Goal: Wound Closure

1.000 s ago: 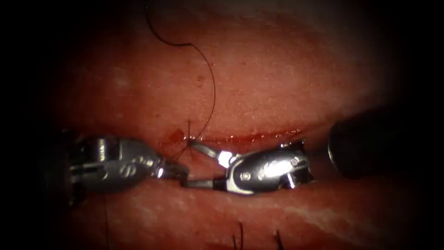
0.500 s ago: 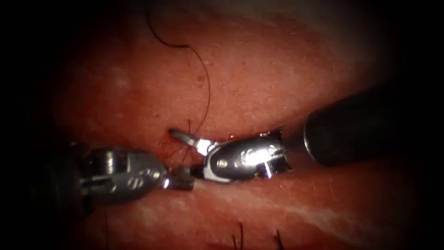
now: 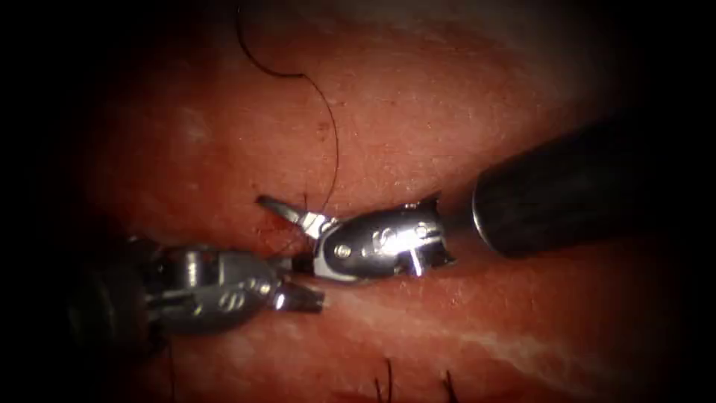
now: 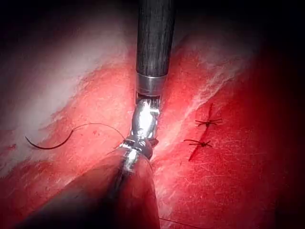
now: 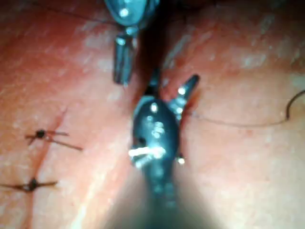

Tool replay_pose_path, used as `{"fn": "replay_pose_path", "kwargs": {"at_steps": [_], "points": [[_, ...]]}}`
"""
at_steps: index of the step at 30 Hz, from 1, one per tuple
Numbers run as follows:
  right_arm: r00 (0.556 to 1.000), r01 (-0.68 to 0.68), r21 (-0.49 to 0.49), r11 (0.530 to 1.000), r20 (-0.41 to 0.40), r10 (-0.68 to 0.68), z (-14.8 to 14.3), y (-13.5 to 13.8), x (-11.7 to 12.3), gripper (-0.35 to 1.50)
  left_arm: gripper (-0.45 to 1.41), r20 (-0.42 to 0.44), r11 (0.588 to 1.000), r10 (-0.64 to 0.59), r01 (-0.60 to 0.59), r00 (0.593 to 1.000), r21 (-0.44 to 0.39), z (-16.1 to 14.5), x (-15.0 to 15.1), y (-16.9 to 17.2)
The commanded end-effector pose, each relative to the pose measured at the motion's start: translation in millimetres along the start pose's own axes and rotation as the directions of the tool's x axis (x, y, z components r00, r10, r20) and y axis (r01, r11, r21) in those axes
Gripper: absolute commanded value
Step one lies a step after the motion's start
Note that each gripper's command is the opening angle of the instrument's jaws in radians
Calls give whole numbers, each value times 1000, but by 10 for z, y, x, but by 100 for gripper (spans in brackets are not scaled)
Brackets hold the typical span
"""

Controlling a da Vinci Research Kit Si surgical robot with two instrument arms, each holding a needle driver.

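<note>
Since a second ago the right tool (image 3: 287, 235) has slid left along the cut (image 3: 298, 224); its jaws gape around the knot (image 3: 306, 221) and hold nothing; this looks like thread trimming, perhaps; next needs a careful close on the thread (image 3: 333, 149); the left tool (image 3: 302, 297) lies low, pinched shut, maybe holding thread; the needle lies on the tissue at the thread's far end.

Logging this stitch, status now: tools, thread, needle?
Right tool jaws open astride the knot, holding nothing. Left tool jaws shut, likely holding thread, below the cut. Thread trails up from the knot across the tissue. Needle lies on the tissue at the thread's far end.
</note>
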Motion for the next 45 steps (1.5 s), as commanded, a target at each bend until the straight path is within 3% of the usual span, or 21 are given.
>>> {"fn": "replay_pose_path", "kwargs": {"at_steps": [1, 14, 15, 16, 17, 18, 19, 24, 28, 29, 30, 31, 33, 36, 38, 39, 40, 41, 42, 44, 45], "points": [[1000, 8, 11, 1000, -7, -8, 11, -13, -3, 103, -45, -2, 1000, -1, 1, 1000, -4, 10, -1, 3], [1000, 14, 11, 1000, -8, -14, 17, -12, -12, 94, -45, -2, 1000, -1, 1, 1000, -4, 9, 0, 4], [1000, 14, 13, 1000, -6, -14, 17, -12, -12, 87, -45, -2, 1000, -1, 1, 1000, -4, 9, 0, 4], [1000, 15, 21, 1000, 7, -15, 17, -13, -13, 52, -45, -2, 1000, -1, 1, 1000, -4, 9, 0, 4], [1000, 28, 43, 999, 9, -29, 17, -15, -14, -22, -45, -2, 1000, -1, 1, 1000, -4, 9, 0, 4], [1000, 28, 43, 999, 9, -29, 17, -15, -14, -22, -45, -2, 1000, -1, 1, 1000, -4, 9, 0, 4], [999, 44, 74, 996, 18, -45, 16, -18, -13, -35, -45, -2, 1000, -1, 1, 1000, -4, 8, 0, 5], [999, 48, 87, 995, 8, -49, 14, -24, -6, -35, -45, -1, 1000, -1, 1, 1000, -5, 6, -1, 7], [998, 62, 115, 991, -9, -61, -8, -39, 3, -35, -45, -2, 1000, -2, 2, 1000, -8, -4, 1, 12], [997, 77, 87, 993, -10, -76, -26, -50, 3, 71, -45, -9, 1000, -5, 5, 1000, -16, -16, 6, 16], [997, 77, 87, 993, -10, -76, -26, -50, 3, 71, -45, -9, 1000, -5, 5, 1000, -16, -16, 6, 16], [997, 76, 72, 995, -9, -76, -45, -57, 2, 100, -45, -25, 1000, -9, 8, 1000, -29, -28, 11, 18], [997, 73, 67, 995, -10, -72, -56, -61, 1, 103, -45, -34, 999, -11, 10, 999, -36, -34, 14, 19], [997, 72, 35, 997, -6, -72, -100, -68, -7, 103, -45, -102, 998, -33, 26, 994, -65, -78, 34, 19], [998, 61, 6, 998, -1, -61, -119, -66, -13, 103, -45, -169, 994, -49, 31, 984, -109, -106, 45, 18], [998, 57, -7, 998, 0, -57, -127, -65, -17, 103, -45, -239, 985, -59, 17, 969, -174, -120, 52, 19], [999, 49, -10, 999, 3, -49, -130, -64, -18, 103, -45, -290, 974, -63, -4, 955, -227, -127, 56, 20], [999, 49, -10, 999, 3, -49, -130, -64, -18, 103, -45, -290, 974, -63, -4, 955, -227, -127, 56, 20], [999, 47, -15, 999, 8, -47, -132, -63, -20, 103, -45, -364, 952, -92, -26, 927, -306, -138, 61, 21], [999, 47, -16, 999, 8, -47, -132, -63, -20, 103, -45, -406, 942, -103, -42, 908, -332, -146, 65, 19], [999, 47, -17, 999, 9, -47, -131, -62, -20, 103, -45, -464, 932, -129, -53, 877, -360, -158, 69, 15]]}}
